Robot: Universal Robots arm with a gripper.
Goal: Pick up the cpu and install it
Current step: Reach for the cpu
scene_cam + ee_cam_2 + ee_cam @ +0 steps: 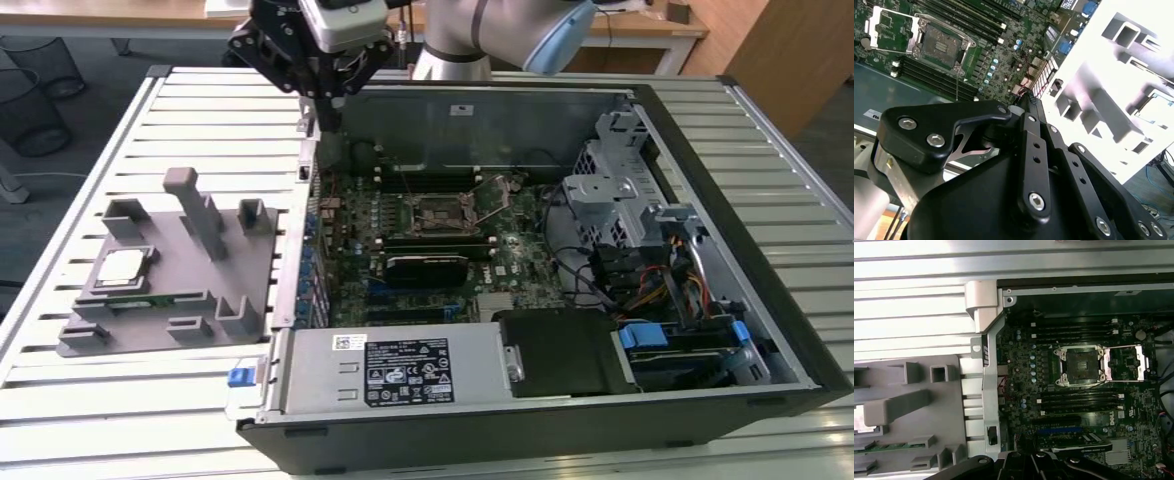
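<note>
Hand (324,115) hovering at the computer case (561,120), cpu (124,266) lying well apart
The computer case is sitting in the middle of the worktop (200,110); a grey holder (174,305) by the worktop's edge on the exterior view's left is carrying the cpu. The hand is pressed together, holding nothing.

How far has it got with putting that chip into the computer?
Barely begun. The socket on the motherboard stands open and empty. The cpu lies in the grey holder beside the case, untouched. The hand hovers over the case's edge, away from it. Picking up and installing remain.
</note>
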